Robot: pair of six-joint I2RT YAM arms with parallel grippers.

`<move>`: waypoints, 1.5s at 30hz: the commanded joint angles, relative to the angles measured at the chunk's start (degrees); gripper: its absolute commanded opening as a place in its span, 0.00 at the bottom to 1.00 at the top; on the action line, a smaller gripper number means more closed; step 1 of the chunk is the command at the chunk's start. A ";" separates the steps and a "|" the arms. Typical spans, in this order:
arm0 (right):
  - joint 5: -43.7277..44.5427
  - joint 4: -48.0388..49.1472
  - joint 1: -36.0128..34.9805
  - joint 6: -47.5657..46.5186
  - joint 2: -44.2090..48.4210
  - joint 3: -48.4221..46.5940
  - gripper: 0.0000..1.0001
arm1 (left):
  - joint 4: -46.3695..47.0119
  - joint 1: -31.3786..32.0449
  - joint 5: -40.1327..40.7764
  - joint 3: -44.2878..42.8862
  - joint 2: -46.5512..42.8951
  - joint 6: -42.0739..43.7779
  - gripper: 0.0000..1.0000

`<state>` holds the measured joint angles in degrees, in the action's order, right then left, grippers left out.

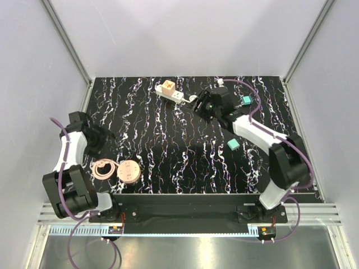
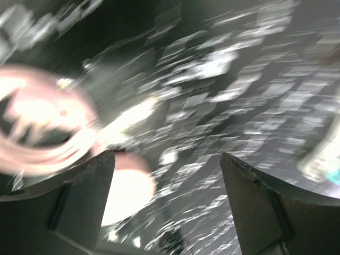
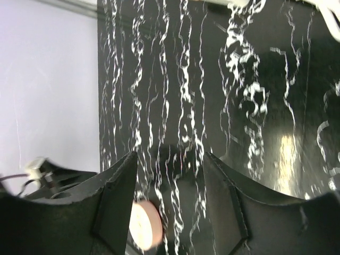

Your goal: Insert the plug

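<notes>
2 end effectors are in view, and both are released. The right end effector (image 1: 195,104) sits in the upper middle of the overhead view. In its own wrist view its fingers (image 3: 114,202) stand parted, with only the black marbled surface (image 3: 175,79) between them, so it grasps nothing. Just to its left in the overhead view lies the white power strip (image 1: 175,95), set on a slant. The end effector's tip is near the strip's right end, though I cannot tell whether they touch. The orange plug (image 1: 167,87) sits on top of the strip toward its left end, apart from the end effector. 2 teal blocks lie on the right half of the surface, 1 (image 1: 245,100) to the right of the right arm's wrist and 1 (image 1: 233,144) below its forearm. The left end effector (image 1: 100,141) is at the middle left of the overhead view, well apart from the strip. Its wrist view is badly blurred, yet its fingers (image 2: 79,196) show wide apart with nothing between them. Below it, in the lower left of the surface, a pink coil (image 1: 104,169) and a pink disc (image 1: 129,170) lie just beside each other.
</notes>
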<state>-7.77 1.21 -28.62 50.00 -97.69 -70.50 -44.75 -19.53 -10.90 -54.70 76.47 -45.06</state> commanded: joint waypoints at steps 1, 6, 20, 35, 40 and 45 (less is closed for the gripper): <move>1.01 3.44 -1.44 -3.15 7.49 4.84 0.60 | -6.22 0.11 9.65 2.91 -2.72 -4.77 0.85; 0.56 2.48 -1.44 -4.38 12.25 8.62 0.61 | -5.70 0.19 12.56 8.63 -4.57 -10.30 0.85; -2.60 1.95 -1.44 -6.23 13.40 9.50 0.63 | 6.43 15.38 11.16 6.45 9.83 -5.93 0.87; 1.44 -0.95 -1.44 -10.53 15.68 9.50 0.64 | 13.29 33.50 10.02 -7.78 19.15 -6.63 0.89; 4.59 -6.20 -1.44 -13.08 16.65 8.63 0.64 | 13.73 35.17 9.23 -12.45 19.78 -4.78 0.89; 11.27 -17.71 -1.44 -13.70 18.24 6.26 0.67 | 11.79 35.44 14.84 -11.84 10.74 -2.15 0.99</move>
<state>-2.87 -8.43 -29.74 38.30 -82.48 -60.95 -32.97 15.77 0.14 -65.65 95.11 -50.00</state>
